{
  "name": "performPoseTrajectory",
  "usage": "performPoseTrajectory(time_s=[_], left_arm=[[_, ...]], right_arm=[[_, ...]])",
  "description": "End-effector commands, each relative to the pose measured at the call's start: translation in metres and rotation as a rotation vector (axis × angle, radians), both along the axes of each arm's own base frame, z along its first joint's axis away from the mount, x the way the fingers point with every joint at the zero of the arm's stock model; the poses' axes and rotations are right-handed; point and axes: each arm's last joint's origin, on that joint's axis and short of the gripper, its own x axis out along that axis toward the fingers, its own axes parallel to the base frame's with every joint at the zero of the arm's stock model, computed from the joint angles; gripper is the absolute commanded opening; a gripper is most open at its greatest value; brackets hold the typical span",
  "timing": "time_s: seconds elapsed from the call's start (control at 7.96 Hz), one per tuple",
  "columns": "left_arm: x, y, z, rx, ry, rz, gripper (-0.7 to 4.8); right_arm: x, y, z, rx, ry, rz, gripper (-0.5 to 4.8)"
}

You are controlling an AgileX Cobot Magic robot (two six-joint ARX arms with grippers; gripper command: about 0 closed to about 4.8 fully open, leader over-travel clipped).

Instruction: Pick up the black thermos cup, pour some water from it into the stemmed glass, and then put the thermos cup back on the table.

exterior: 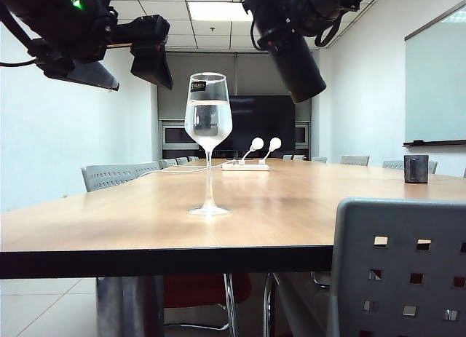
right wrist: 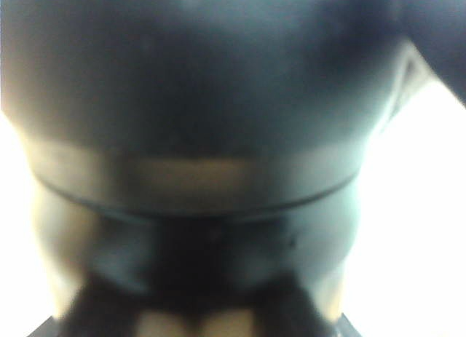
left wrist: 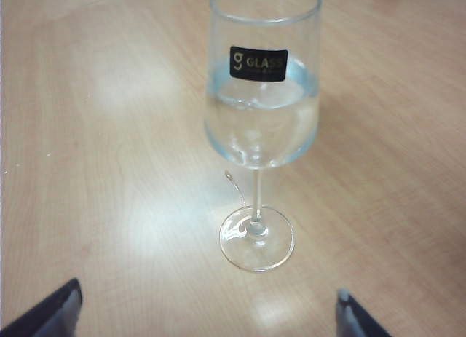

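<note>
The stemmed glass (exterior: 208, 119) stands upright on the table (exterior: 109, 228), about half full of water, with its black label near the rim. In the left wrist view the stemmed glass (left wrist: 262, 111) stands just beyond my left gripper (left wrist: 207, 315), which is open and empty, one fingertip on either side of the bare table (left wrist: 109, 133). Seen from outside, the left gripper (exterior: 120, 69) hovers above and to the left of the glass. My right gripper (exterior: 287, 17) is shut on the black thermos cup (exterior: 298, 64), holding it tilted in the air up and to the right of the glass. The thermos cup (right wrist: 196, 97) fills the right wrist view, blurred.
A small dark cup (exterior: 416, 168) stands far right on the table. A white base with two microphones (exterior: 247, 162) and a cable lies behind the glass. A grey perforated chair back (exterior: 400, 271) stands at the near right edge, and more chairs (exterior: 116, 175) line the far side.
</note>
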Motion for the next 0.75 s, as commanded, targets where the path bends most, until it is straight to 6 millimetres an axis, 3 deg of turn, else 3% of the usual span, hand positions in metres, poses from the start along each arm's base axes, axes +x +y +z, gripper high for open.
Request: performPoseTrajectory(time_s=[0.13,0.5,0.75], left_arm=[[-0.005,0.002,0.006,-0.003,0.001,-0.001,4.79],[-0.005,0.002,0.006,-0.003,0.001,-0.001,4.79],[-0.005,0.002,0.006,-0.004,-0.001,0.000,4.79]], right_arm=[[-0.002,-0.020,-0.028,0.424,0.142,-0.074,1.66],[-0.013,-0.025,-0.070,0.498,0.157,-0.063,1.66],[-0.016,-0.027,-0.085,0.521,0.188,-0.069,1.66]])
